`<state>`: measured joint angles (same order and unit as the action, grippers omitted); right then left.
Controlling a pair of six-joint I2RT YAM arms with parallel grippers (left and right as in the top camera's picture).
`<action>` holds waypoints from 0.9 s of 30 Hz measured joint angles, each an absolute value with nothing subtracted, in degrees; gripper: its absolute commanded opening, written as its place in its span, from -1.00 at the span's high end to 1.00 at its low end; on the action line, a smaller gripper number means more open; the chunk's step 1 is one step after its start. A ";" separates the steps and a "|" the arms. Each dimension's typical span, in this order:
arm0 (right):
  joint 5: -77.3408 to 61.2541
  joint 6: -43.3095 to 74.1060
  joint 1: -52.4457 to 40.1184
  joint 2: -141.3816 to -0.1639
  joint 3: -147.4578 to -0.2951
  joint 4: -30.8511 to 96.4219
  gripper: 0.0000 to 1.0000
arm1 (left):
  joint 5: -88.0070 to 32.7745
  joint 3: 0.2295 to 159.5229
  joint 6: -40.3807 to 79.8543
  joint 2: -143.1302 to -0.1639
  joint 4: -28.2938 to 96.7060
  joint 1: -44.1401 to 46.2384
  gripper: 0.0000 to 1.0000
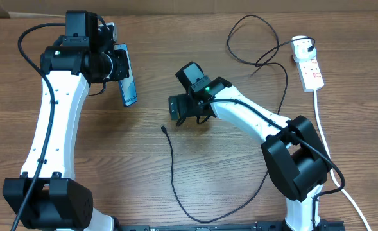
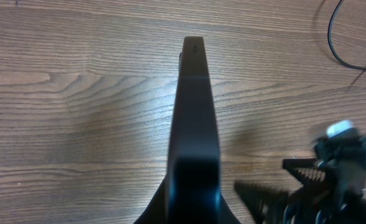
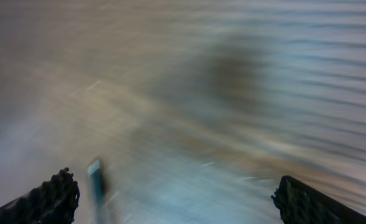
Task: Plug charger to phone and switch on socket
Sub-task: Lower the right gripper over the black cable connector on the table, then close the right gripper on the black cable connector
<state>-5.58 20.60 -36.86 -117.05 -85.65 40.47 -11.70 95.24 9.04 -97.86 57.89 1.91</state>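
Observation:
The phone is held up on its long edge over the far left of the table, blue screen showing, with my left gripper shut on it. In the left wrist view the phone appears edge-on as a dark slab running up from my left gripper. My right gripper hovers open near mid-table, to the right of the phone. The charger's black connector tip lies on the wood just below and left of it, untouched. The charger cable loops away to the socket at the far right. The right wrist view is motion-blurred, with wide-apart fingertips.
The socket's thick white cord runs down the right side past the right arm's base. Loose loops of black cable lie at the back right. The left arm's base sits at the front left.

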 measured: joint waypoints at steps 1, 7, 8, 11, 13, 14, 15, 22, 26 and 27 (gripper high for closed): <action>-8.36 17.91 -36.91 -117.05 -85.65 40.51 -0.90 | -11.68 95.24 9.08 -97.86 57.87 1.91 0.91; -16.16 9.58 -37.39 -117.08 -85.65 41.47 -0.69 | -11.66 95.24 10.83 -97.86 57.87 1.89 0.91; -16.58 8.67 -37.50 -117.08 -85.65 41.47 -0.68 | -11.66 95.24 11.00 -97.86 57.87 1.91 0.92; -17.65 6.63 -37.54 -117.43 -85.65 40.93 -0.61 | -11.64 95.24 11.49 -97.86 57.89 1.91 0.91; -18.06 5.41 -37.54 -118.78 -85.65 40.25 -0.45 | -11.57 95.24 11.68 -97.86 57.89 1.89 0.91; -18.06 5.61 -37.54 -119.04 -85.65 40.12 -0.33 | -11.53 95.24 11.68 -97.86 57.91 1.91 0.92; -18.24 5.19 -37.54 -120.11 -85.65 39.92 -0.18 | -11.49 95.24 11.73 -97.86 57.93 1.89 0.92; -18.65 4.43 -37.58 -122.43 -85.65 40.07 -0.11 | -11.49 95.24 11.88 -97.86 58.33 1.91 0.92; -19.38 4.23 -37.58 -122.43 -85.80 42.06 -0.18 | -11.49 95.24 11.88 -97.86 58.28 1.91 0.92; -19.44 4.25 -37.58 -122.43 -85.93 42.94 -0.18 | -11.49 95.24 11.88 -97.86 58.26 1.91 0.92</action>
